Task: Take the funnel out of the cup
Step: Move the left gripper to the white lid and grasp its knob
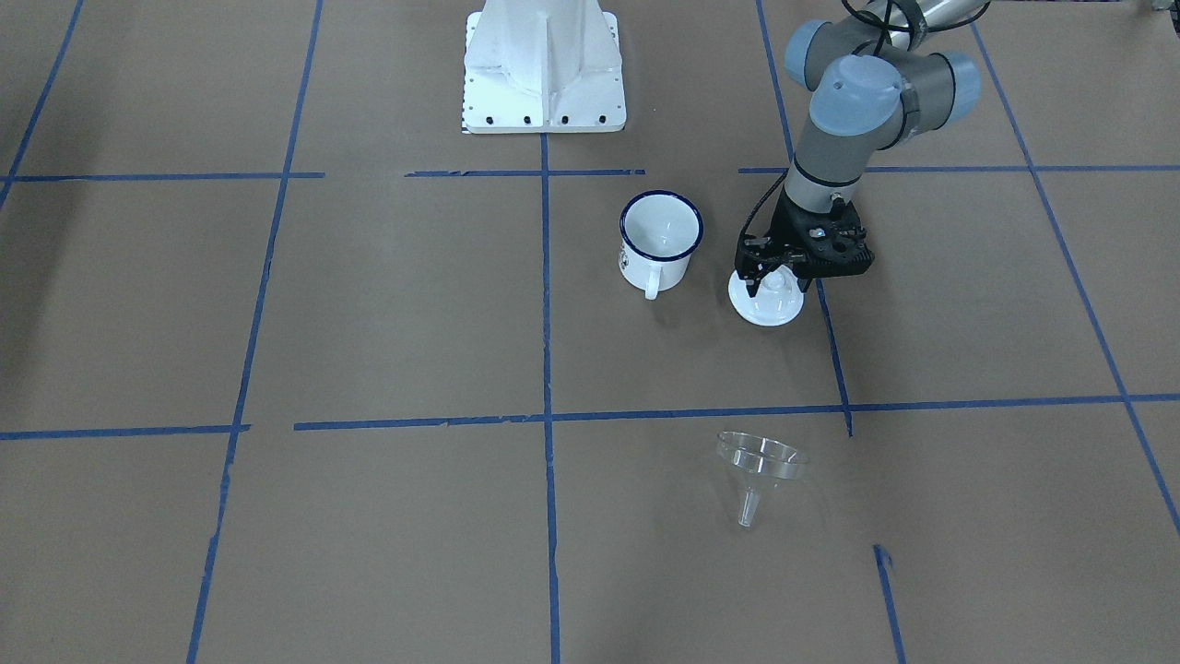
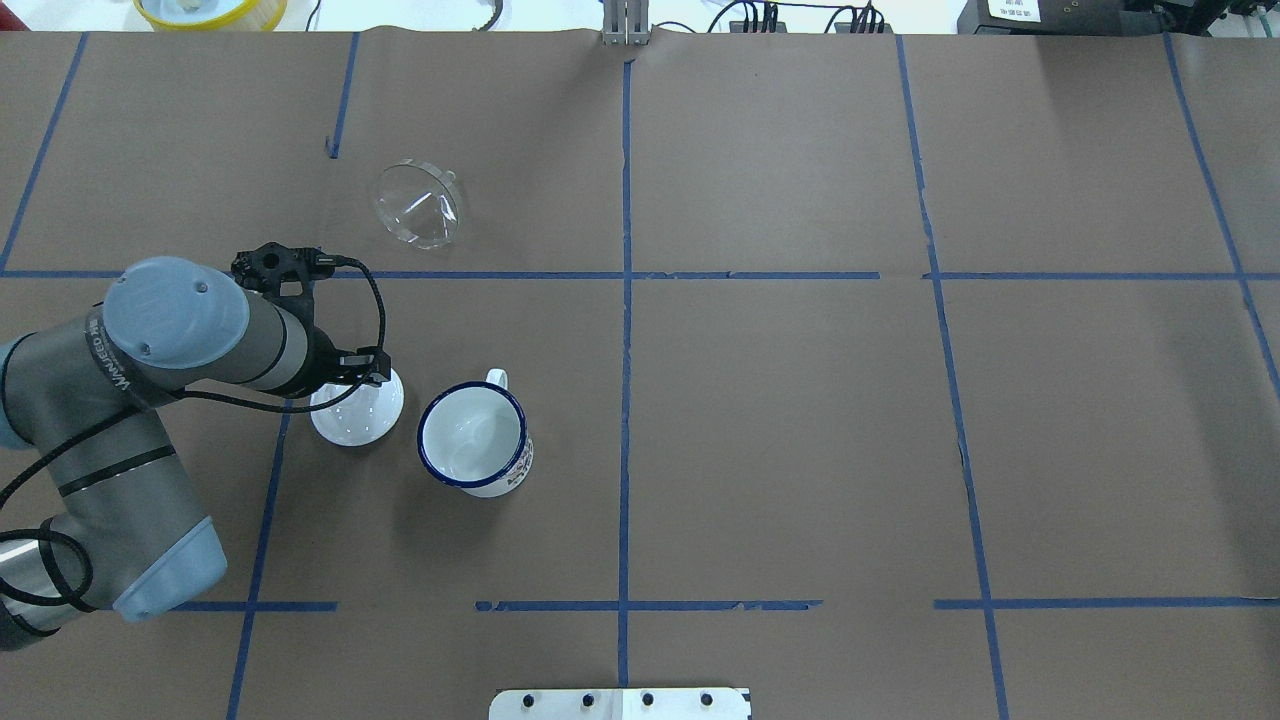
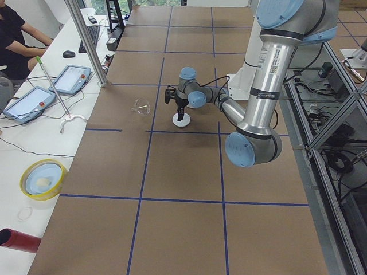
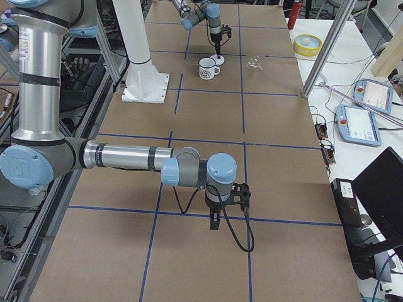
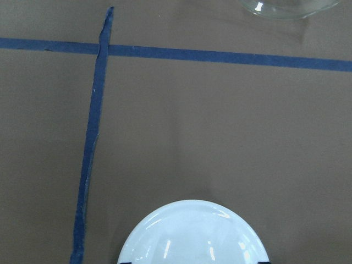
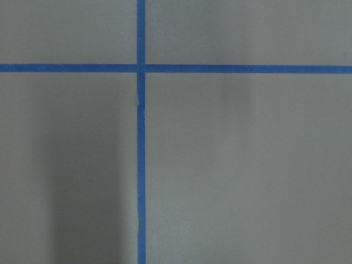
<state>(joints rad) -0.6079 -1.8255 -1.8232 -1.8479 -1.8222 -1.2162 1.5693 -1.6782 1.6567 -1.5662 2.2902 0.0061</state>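
The funnel (image 1: 761, 458) lay on the counter (image 1: 369, 323), apart from the empty cup (image 1: 660, 240): done, we judged. The left pincer (image 1: 774, 277) hung over the lid (image 1: 765, 312), perhaps clamped; we couldn't tell.

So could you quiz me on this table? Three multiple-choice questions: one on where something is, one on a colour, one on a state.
1. Where is the funnel?
A) lying on the table, apart from the cup
B) inside the cup
C) balanced on the cup's handle

2. What colour is the cup's rim?
A) red
B) dark blue
C) yellow

3. How does the cup stand?
A) tipped on its side
B) upside down
C) upright and empty

Answers:
1 A: the funnel lies on its side on the brown paper, across a tape line from the cup.
2 B: the ring round the cup's mouth is dark blue.
3 C: the overhead view looks straight into its bare white inside.
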